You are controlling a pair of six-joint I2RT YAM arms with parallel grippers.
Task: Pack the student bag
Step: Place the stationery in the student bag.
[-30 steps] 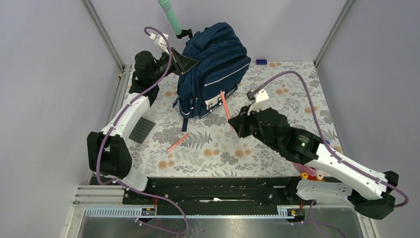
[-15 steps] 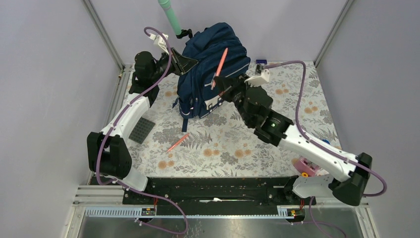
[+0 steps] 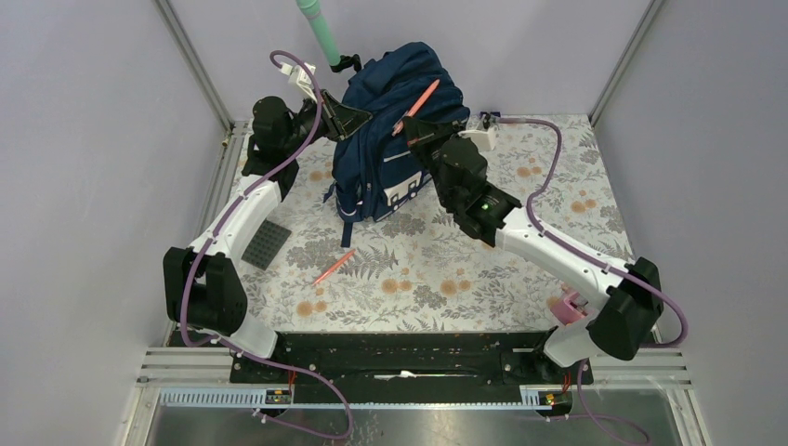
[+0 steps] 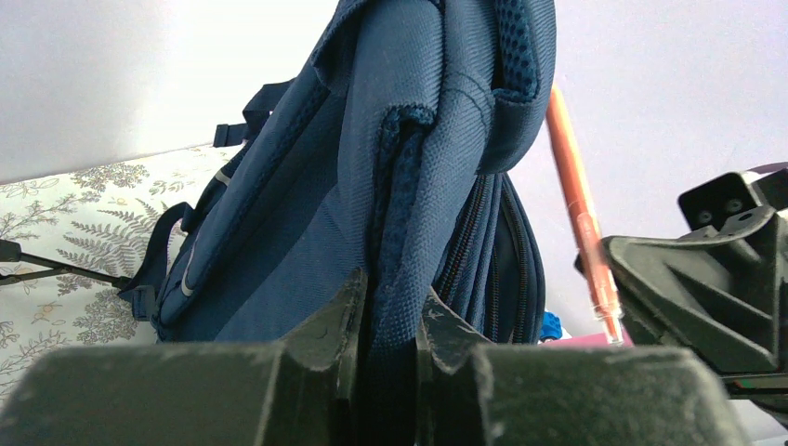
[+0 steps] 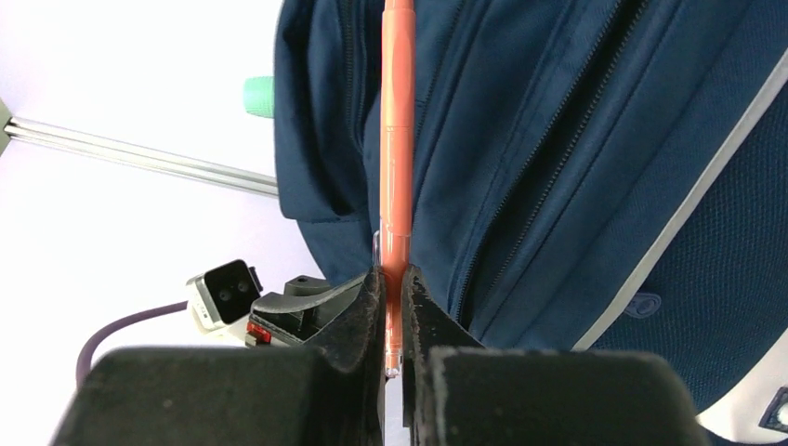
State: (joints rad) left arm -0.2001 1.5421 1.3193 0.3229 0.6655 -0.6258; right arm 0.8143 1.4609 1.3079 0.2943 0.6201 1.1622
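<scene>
A pen point(image 3: 419, 103) is pinched in the closed right gripper point(image 3: 412, 128), over the upper front of the bag point(image 3: 372, 177), which is clamped at its left by the left gripper point(image 3: 353, 116).

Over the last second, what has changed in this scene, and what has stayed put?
The right gripper, shut on the orange pen throughout, swung from above the table in front of the student bag up to the bag's top. The left gripper stayed clamped on the bag's padded edge; the bag, the second pen on the table and the dark grey plate did not move.
</scene>
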